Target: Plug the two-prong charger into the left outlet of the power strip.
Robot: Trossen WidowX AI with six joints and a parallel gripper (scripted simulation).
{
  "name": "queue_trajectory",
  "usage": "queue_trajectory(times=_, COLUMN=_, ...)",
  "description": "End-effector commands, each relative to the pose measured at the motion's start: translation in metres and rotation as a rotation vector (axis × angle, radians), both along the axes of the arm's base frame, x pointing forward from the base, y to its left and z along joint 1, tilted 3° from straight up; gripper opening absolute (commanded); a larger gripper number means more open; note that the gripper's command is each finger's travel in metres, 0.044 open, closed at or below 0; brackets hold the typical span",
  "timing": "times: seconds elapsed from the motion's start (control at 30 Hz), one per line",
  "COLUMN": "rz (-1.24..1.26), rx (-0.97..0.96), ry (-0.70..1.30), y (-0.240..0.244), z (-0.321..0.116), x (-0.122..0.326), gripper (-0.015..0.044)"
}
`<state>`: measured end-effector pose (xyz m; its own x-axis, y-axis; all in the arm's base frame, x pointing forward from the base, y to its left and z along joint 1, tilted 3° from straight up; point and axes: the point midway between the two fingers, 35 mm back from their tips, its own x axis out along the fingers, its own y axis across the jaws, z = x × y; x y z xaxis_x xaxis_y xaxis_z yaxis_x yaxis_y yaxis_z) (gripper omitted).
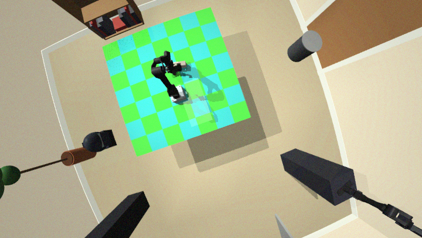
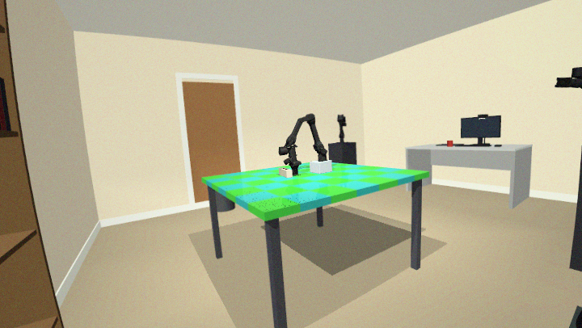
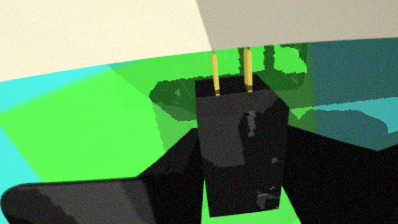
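The black charger [image 3: 222, 125] is between the fingers of my gripper [image 3: 231, 132] [image 1: 177, 68] [image 2: 295, 170], which is shut on it. Its two gold prongs [image 3: 248, 70] point away from the gripper, toward the top of the wrist view, side by side. The cream power strip [image 1: 182, 63] [image 2: 284, 172] lies on the table close beside the gripper. In the wrist view a cream surface, partly in shade, fills the top; it looks like the strip's side. The prong tips appear at its lower edge; I cannot tell whether they touch it. No outlet is visible.
The arm stands on a white base box [image 1: 179, 95] [image 2: 321, 166] on the green and cyan checkered table [image 1: 142, 145] [image 2: 346, 195]. Arm shadows fall across the table. A bookcase [image 1: 112, 19] stands beyond one table edge.
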<state>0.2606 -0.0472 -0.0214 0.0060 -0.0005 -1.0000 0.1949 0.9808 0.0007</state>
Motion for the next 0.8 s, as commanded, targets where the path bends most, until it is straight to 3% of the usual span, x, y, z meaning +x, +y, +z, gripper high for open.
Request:
queue_trajectory(times=0.0, rz=-0.003, rx=0.004, ry=-0.001, y=0.0004, z=0.0006, x=0.0017, gripper=0.0)
queue_trajectory(times=0.77, rz=-0.003, rx=0.004, ry=-0.001, y=-0.0003, z=0.0007, x=0.0049, gripper=0.0)
